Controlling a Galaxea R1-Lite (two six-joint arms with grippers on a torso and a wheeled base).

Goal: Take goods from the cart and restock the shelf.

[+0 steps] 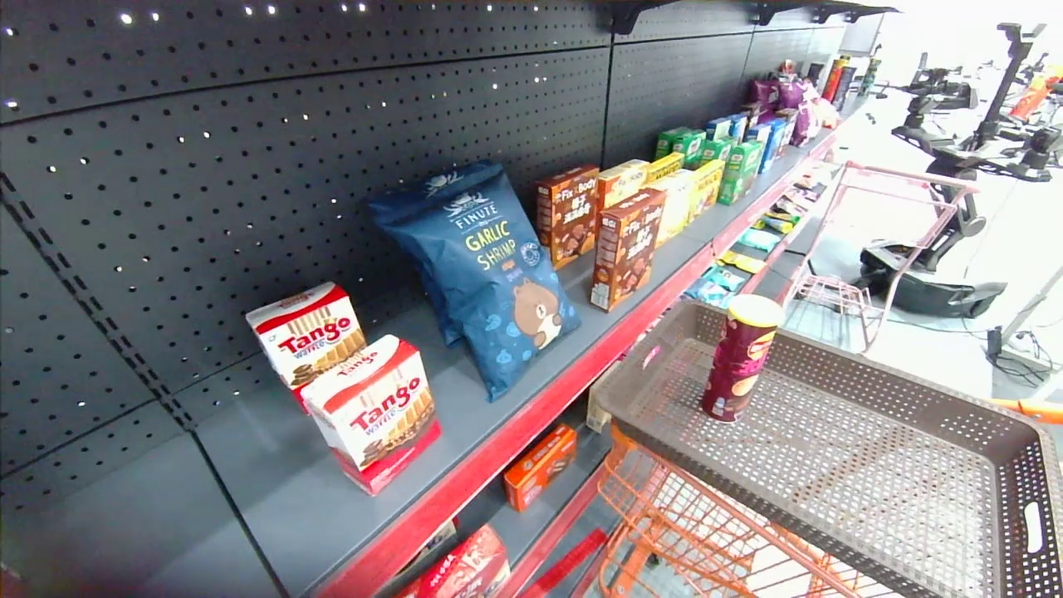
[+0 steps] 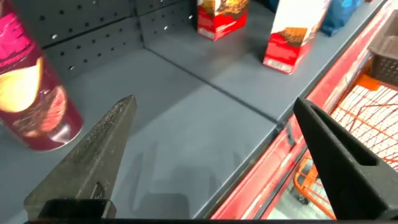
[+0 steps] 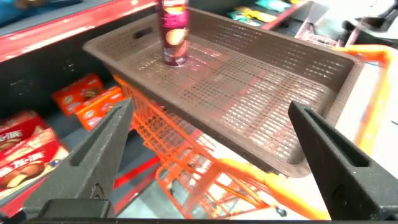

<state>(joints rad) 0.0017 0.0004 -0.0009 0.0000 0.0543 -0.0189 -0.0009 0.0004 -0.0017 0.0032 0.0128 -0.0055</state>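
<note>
Grey shelf (image 1: 274,465), pegboard behind. Left claw (image 2: 214,106) spread, empty, over the shelf's left stretch, beside a pink can (image 2: 34,93) standing there. Cart basket (image 1: 872,465): one maroon can (image 1: 742,359), cream lid, upright near its shelf-side corner. Right claw (image 3: 209,107) spread, well apart. Likely next: fetch it, gripping mid-body.

Wafer boxes (image 1: 378,411) on shelf (image 1: 274,490) far left, one behind the other; snack bag (image 1: 490,282) to their right, cookie boxes (image 1: 624,247) beyond. Tray (image 1: 872,448) sits atop cart (image 1: 664,515), right of shelf, w/ can (image 1: 739,357) standing in its shelf-side corner.
</note>
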